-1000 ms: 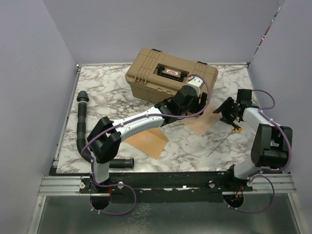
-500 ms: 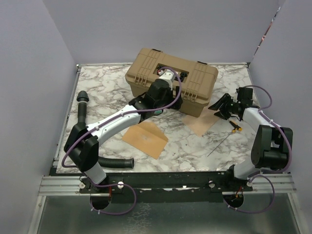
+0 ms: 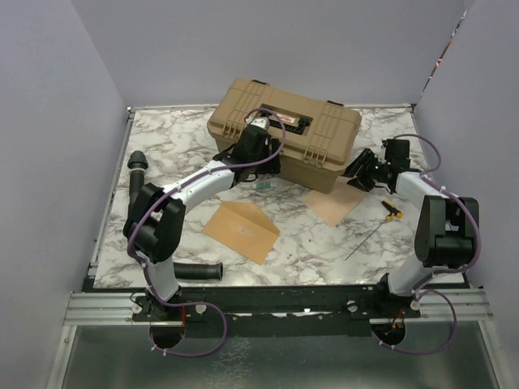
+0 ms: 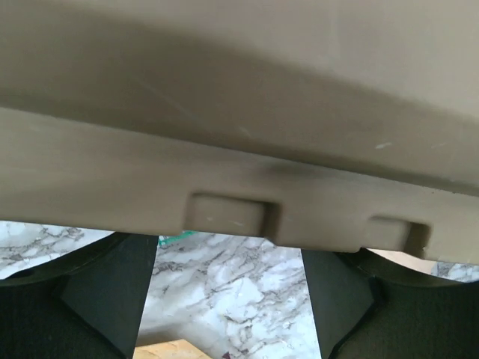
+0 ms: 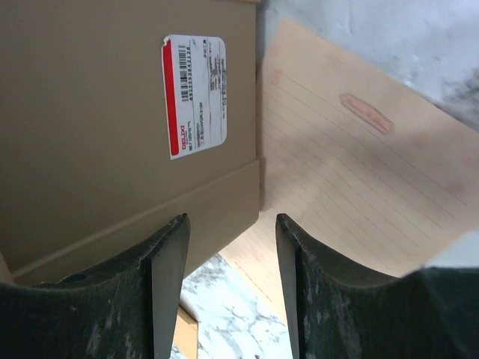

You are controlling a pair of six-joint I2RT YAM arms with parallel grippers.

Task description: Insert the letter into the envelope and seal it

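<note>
Broadly, the marbled worktop [image 3: 178, 146] carries a big tan case [image 3: 284, 130] at the back, lid shut, and both arms reach toward it. The left claw [image 4: 228, 292] sits close up to the case's front wall, which fills the upper part of its wrist view; its fingers stand apart with only bare marble between them, grasping nothing. The right claw [image 5: 232, 254] faces the case's right end wall, where a red-and-white label [image 5: 194, 93] is stuck, and it is about half open and empty. A black ribbed hose [image 3: 135, 203] lies far out to the left of the left claw. The letter [image 3: 334, 204], pale and faintly lined, lies flat on the worktop just under and ahead of the right claw, one edge running up to the case's foot. The envelope [image 3: 241, 229] lies flat, well apart from the letter, nearer the arm bases than the left claw. A yellow-and-black screwdriver [image 3: 392, 210] and a thin rod [image 3: 365, 241] lie beside the right arm, and a small green scrap [image 3: 262, 185] lies under the left claw.
</note>
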